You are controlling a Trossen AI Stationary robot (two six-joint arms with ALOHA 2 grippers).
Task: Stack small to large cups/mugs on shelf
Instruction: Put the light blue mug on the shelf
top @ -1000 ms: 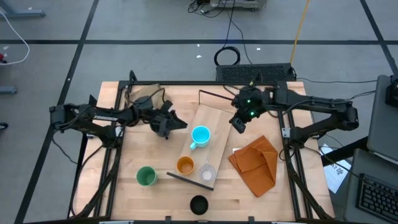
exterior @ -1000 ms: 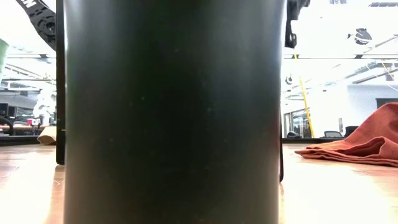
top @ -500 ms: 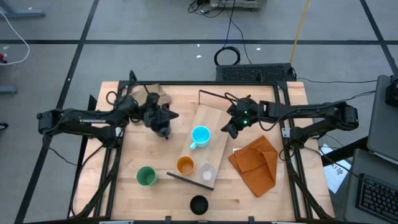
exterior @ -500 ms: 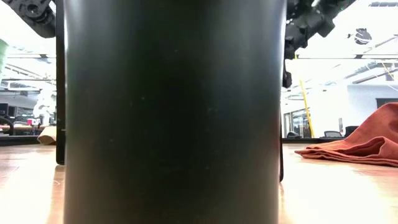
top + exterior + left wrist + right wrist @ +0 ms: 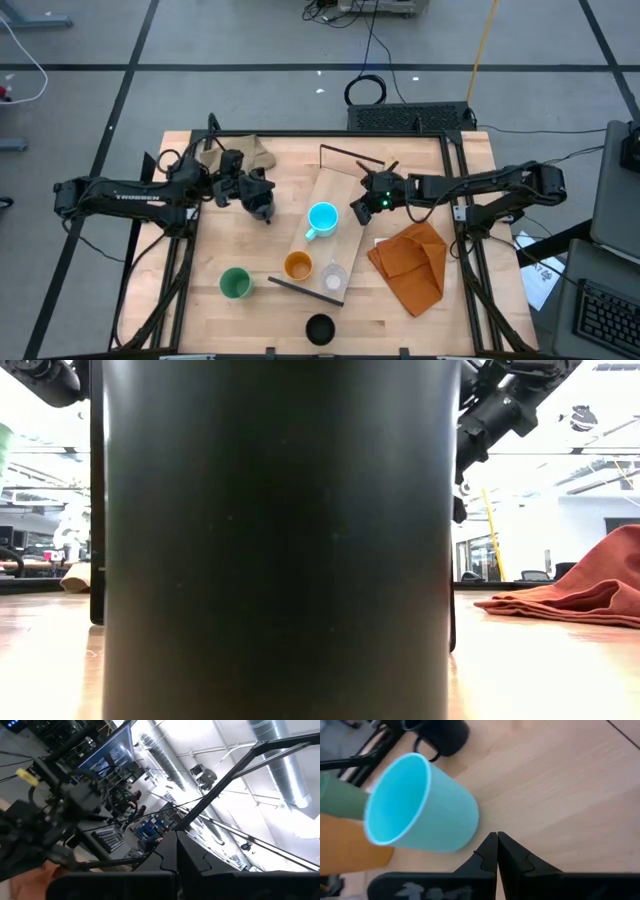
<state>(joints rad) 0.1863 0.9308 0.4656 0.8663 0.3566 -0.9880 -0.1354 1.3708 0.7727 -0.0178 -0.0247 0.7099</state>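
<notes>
The light-blue mug point(image 5: 322, 218) stands on the light-wood shelf board point(image 5: 335, 190), with the orange cup point(image 5: 298, 266) and the clear cup point(image 5: 333, 277) at the board's near end. The green cup point(image 5: 235, 284) and the black cup point(image 5: 319, 328) stand on the table. The dark navy mug point(image 5: 445, 735) stands left of the board. My right gripper point(image 5: 362, 208) is shut and empty, its tips point(image 5: 496, 840) just right of the light-blue mug point(image 5: 420, 805). My left gripper point(image 5: 262, 195) is shut and empty point(image 5: 175, 840) by the navy mug, pointing up into the room.
An orange cloth point(image 5: 410, 262) lies right of the board and a tan cloth point(image 5: 235, 155) at the far left. Dark strips point(image 5: 305, 290) stand at the board's short ends. In the low view the black cup point(image 5: 280, 540) fills most of the picture.
My right gripper has gone down and toward the table's left and near side, ending close beside the light-blue mug. My left arm has drawn back a little, with its gripper staying by the navy mug. No cup has moved.
</notes>
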